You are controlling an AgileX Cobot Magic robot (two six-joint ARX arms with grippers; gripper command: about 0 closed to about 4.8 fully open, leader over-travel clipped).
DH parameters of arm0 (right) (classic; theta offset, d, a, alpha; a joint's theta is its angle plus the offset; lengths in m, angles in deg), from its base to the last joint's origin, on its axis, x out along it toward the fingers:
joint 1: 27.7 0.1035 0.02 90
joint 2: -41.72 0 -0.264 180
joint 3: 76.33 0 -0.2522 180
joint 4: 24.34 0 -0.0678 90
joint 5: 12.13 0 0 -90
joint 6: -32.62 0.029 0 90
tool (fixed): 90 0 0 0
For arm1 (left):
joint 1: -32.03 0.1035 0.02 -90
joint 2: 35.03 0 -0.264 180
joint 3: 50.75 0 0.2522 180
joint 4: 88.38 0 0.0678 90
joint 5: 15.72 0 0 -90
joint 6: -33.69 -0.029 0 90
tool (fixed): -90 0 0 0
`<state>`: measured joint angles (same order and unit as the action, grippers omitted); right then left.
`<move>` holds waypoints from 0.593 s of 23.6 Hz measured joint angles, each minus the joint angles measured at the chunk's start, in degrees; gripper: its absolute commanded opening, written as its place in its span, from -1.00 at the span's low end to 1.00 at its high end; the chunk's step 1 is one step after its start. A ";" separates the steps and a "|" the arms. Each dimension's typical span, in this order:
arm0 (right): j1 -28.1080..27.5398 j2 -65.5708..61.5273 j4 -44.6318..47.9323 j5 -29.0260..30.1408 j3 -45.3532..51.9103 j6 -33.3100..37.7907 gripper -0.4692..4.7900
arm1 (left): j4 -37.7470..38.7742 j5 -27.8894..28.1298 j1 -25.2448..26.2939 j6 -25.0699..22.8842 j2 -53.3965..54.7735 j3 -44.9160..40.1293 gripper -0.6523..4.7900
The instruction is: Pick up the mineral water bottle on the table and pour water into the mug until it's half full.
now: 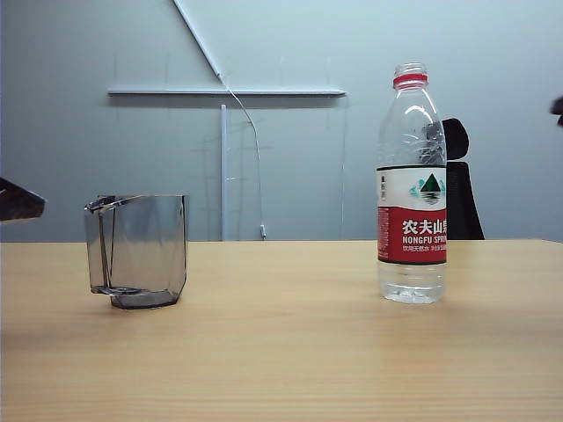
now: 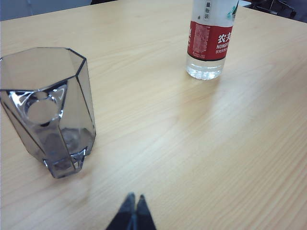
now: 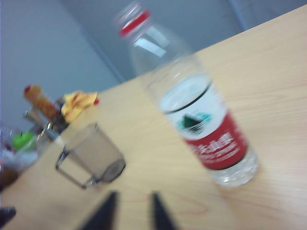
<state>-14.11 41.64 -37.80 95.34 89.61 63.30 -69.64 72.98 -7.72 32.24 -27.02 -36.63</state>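
The mineral water bottle (image 1: 412, 189) stands upright on the right of the table (image 1: 281, 352), with a red neck ring and no cap on its mouth. The smoky-grey faceted mug (image 1: 136, 251) stands on the left, empty as far as I can see. Water shows in the bottle's base (image 2: 206, 69); its level is unclear. My left gripper (image 2: 134, 199) is shut with nothing in it, low over the wood short of the mug (image 2: 48, 110). My right gripper (image 3: 133, 197) is open and empty, its blurred fingers apart, short of the bottle (image 3: 201, 120) and the mug (image 3: 93, 153).
A black chair (image 1: 462, 176) stands behind the bottle, beyond the table. Small clutter, including a yellow item (image 3: 79, 101) and a green one (image 3: 21, 140), sits by the table's far end past the mug. Dark arm parts (image 1: 18, 200) show at the exterior view's side edges.
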 measured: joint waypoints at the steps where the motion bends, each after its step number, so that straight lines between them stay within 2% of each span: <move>1: 3.74 0.00 -0.48 -3.17 0.00 -2.38 0.48 | 0.00 0.00 -0.11 0.00 -0.04 0.00 -0.77; 3: 9.49 0.00 -2.01 -9.42 0.00 -6.01 0.70 | 0.02 0.00 -0.11 0.00 -1.03 0.00 -0.77; 7: 20.26 -0.07 -2.75 -22.34 0.00 -11.52 0.98 | -0.04 0.00 -0.11 0.00 -3.30 0.02 -0.77; 10: 27.39 -0.15 -2.27 -33.62 0.00 -17.22 0.98 | 0.02 0.00 -0.11 0.00 -4.13 0.00 -0.77; 12: 29.79 -0.15 -0.55 -37.79 0.00 -19.41 0.98 | -0.04 0.00 -0.11 0.00 -5.31 0.02 -0.77; 14: 30.64 -1.75 2.14 -39.15 0.00 -20.04 0.98 | 0.00 0.00 -0.11 0.00 -5.70 0.00 -0.77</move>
<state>16.53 39.89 -35.66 56.19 89.61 43.25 -69.64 72.98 -7.83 32.24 -32.72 -36.63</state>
